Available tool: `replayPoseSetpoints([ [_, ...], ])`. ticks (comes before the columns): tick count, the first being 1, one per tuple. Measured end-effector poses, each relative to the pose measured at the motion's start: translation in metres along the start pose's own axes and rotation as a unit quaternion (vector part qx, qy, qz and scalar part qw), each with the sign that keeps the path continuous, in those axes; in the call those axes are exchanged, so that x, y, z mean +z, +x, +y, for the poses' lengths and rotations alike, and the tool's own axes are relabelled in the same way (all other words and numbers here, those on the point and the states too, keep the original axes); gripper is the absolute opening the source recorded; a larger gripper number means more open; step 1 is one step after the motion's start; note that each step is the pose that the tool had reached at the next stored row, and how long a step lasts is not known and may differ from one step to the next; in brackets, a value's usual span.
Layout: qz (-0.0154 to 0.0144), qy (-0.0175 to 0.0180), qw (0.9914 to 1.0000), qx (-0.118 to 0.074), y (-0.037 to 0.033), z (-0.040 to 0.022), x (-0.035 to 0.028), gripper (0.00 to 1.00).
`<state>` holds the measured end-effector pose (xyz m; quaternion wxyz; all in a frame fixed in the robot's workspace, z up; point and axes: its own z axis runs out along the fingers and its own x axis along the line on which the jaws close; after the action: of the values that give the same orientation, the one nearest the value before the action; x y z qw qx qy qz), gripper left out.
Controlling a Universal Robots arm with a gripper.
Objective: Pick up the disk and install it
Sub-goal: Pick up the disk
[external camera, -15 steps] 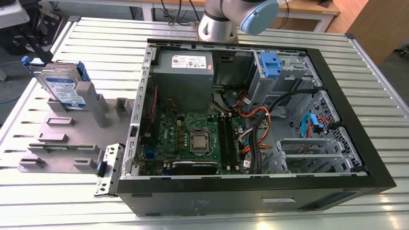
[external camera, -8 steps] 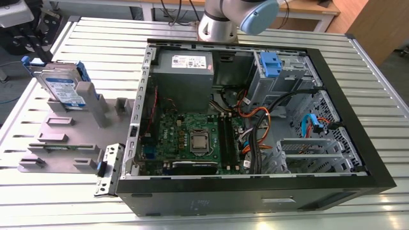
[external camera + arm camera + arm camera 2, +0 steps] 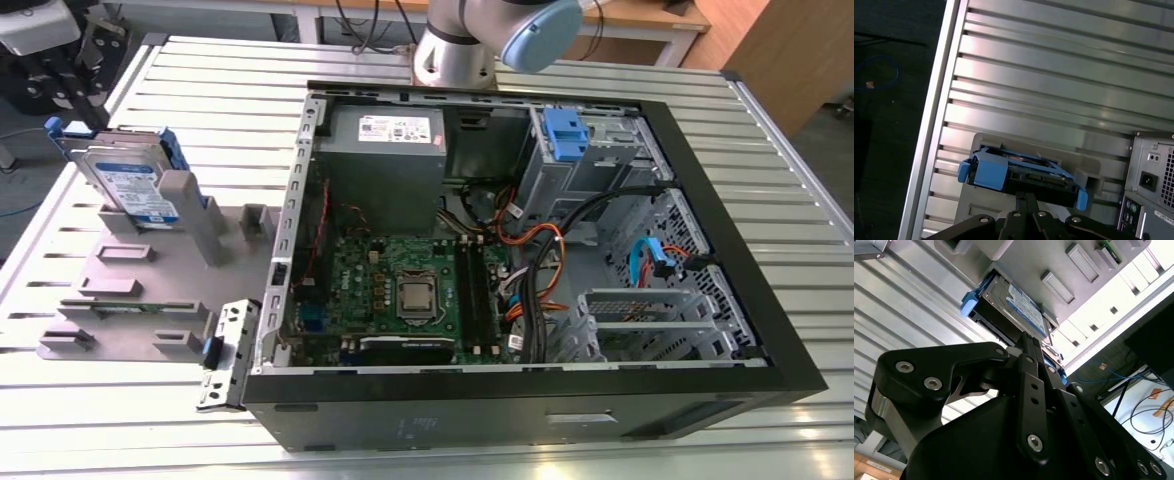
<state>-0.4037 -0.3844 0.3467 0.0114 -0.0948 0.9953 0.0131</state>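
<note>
- Exterior view: the disk (image 3: pixel 134 180) stands on edge in a slot of the grey holder (image 3: pixel 147 300) on the slatted table (image 3: pixel 747 140), off the exterior view's left of the open PC case (image 3: pixel 534 385). Its blue end tab (image 3: pixel 55 130) is at the top. The gripper (image 3: pixel 80 95) hangs just above the disk's top edge, and I can't tell from here whether it touches. Inside the case are the power supply (image 3: pixel 387 130), the blue-tabbed drive cage (image 3: pixel 567 135) and the motherboard (image 3: pixel 400 285).
- Second wrist view: the gripper (image 3: pixel 1026 337) has its fingers pinched together with nothing between them, tips pointing at the disk (image 3: pixel 1019 305) and reaching its near edge. The disk's label face shows, with the blue end tab (image 3: pixel 969 302) at one corner. It sits in the grey holder (image 3: pixel 1054 265).
- First wrist view: the gripper (image 3: pixel 1026 196) again has its jaws closed narrow, tips right at the disk (image 3: pixel 1019 177), seen edge-on. The blue end tab (image 3: pixel 989 172) and rails frame it. The grey holder (image 3: pixel 1054 150) is under it, and the case rear with its power socket (image 3: pixel 1149 180) is off to one side.
</note>
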Motion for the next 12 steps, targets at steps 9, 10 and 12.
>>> replayPoseSetpoints([
  [9,0.0011,-0.0012,0.99888,-0.047,0.0,0.0,0.0,0.11],
  [10,0.0012,-0.0013,0.99862,-0.053,0.0,0.0,0.0,0.11],
  [12,0.0015,-0.0016,0.99801,-0.063,0.0,0.0,0.0,0.11],
])
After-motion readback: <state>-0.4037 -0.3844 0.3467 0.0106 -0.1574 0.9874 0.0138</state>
